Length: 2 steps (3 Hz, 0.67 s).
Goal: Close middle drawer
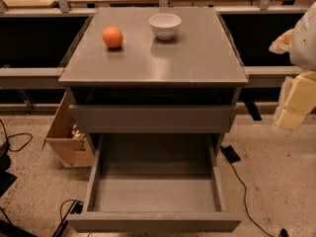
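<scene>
A gray cabinet stands in the middle of the camera view. Under its top, a gray drawer front sticks out a little. Below it the middle drawer is pulled far out toward me; its flat handleless front is near the bottom edge and its gray inside holds nothing. Anything lower is hidden by it. My gripper, cream-colored, hangs at the right edge of the view, beside the cabinet's right side, about level with the upper drawer front and touching nothing.
An orange and a white bowl sit on the cabinet top. A cardboard box leans on the floor to the left of the cabinet. Black cables run on the speckled floor on both sides. A metal rail crosses behind.
</scene>
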Tool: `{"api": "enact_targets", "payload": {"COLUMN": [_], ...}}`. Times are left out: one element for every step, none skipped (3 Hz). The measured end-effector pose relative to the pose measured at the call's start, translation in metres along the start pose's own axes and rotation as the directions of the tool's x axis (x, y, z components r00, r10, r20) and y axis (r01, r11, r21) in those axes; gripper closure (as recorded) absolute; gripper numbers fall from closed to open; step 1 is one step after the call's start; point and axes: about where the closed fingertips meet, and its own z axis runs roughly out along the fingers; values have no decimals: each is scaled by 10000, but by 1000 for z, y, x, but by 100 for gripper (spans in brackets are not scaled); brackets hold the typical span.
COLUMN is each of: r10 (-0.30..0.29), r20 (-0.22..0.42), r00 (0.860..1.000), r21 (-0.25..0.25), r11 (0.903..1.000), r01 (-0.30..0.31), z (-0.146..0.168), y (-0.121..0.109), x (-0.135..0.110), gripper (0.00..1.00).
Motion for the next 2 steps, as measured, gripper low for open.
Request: {"api": "enact_targets", "payload": {"r10": [0, 111], "r20": [0, -34], "r00": [10000, 9999], "r21": [1, 56], "r11": [10000, 9999], "r01": [0, -111], "z": [0, 14], "y": [0, 8], "x": [0, 3], "gripper": [0, 0]}}
